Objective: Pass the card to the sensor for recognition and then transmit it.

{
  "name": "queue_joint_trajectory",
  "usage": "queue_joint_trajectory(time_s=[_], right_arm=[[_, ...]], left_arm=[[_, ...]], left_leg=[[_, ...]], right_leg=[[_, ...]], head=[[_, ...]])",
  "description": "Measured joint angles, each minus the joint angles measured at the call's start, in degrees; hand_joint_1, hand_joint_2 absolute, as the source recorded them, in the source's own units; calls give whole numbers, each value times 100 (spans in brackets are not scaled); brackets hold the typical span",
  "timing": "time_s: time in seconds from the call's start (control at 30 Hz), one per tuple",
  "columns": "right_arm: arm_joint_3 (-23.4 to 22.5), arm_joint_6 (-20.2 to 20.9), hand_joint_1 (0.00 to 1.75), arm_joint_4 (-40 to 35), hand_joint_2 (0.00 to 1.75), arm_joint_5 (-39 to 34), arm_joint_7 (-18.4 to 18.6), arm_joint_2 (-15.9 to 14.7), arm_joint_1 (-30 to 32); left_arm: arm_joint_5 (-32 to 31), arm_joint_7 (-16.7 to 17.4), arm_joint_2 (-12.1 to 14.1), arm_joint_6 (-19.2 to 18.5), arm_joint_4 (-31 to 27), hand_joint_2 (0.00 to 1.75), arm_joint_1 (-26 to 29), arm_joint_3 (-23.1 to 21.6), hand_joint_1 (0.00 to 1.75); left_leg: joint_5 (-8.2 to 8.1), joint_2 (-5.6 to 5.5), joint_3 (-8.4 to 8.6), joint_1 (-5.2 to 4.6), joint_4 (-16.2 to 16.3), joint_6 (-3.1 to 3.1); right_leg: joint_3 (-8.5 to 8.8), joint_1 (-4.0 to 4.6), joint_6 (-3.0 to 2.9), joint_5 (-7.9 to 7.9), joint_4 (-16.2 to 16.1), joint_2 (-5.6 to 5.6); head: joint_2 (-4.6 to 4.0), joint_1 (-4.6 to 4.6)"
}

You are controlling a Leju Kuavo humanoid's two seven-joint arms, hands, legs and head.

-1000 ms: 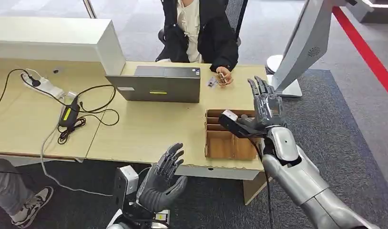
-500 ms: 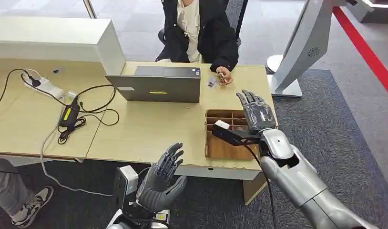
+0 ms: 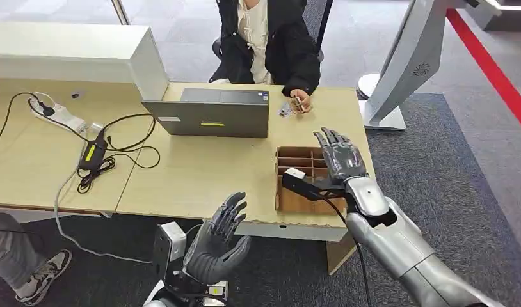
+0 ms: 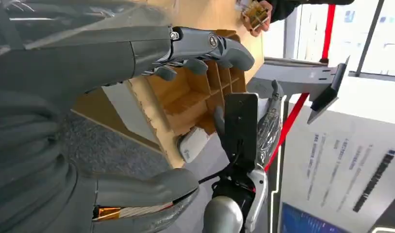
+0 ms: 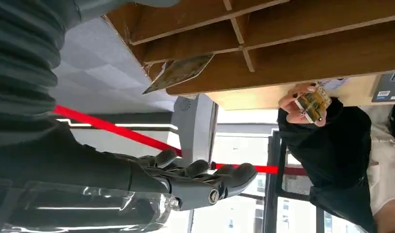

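My right hand (image 3: 340,157) hovers open, fingers spread and empty, over the right side of a wooden divided box (image 3: 296,192). In the right wrist view a patterned card (image 5: 178,73) leans inside one compartment of the box (image 5: 292,58), apart from my right hand (image 5: 186,182). A person in black sits behind the desk and holds another card (image 3: 298,103) in their hand; the right wrist view shows it too (image 5: 312,102). My left hand (image 3: 216,240) is raised open in front of the desk's front edge. The grey sensor stand (image 3: 408,61) rises at the right.
An open laptop (image 3: 210,115) sits mid-desk in front of the person. A power strip (image 3: 56,115), an adapter and looped cables (image 3: 101,157) lie at the left. A white cabinet (image 3: 72,54) stands at the back left. Someone's shoe (image 3: 43,275) shows at the lower left.
My right hand has come down and slightly left, from upright above the box's far edge to lower over the box. The left hand and the person have stayed put.
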Motion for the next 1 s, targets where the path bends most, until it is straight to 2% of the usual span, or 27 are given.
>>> queue_joint_trajectory(time_s=[0.13,0.37,1.0], right_arm=[[0,-175,0,81,175,193,147,15,-11],[-2,-409,0,275,175,280,195,42,-58],[20,-348,0,730,175,315,42,201,-146]], left_arm=[[0,24,0,4,2,175,0,0,0],[0,46,2,70,2,175,0,0,0],[26,61,-17,9,33,175,-45,-13,0]], left_leg=[[0,0,-1,0,0,0],[0,0,-1,0,0,0],[0,0,0,0,0,0]], right_leg=[[0,0,0,0,0,0],[0,0,0,0,0,0],[0,0,0,0,0,0]], head=[[0,0],[0,0],[0,0]])
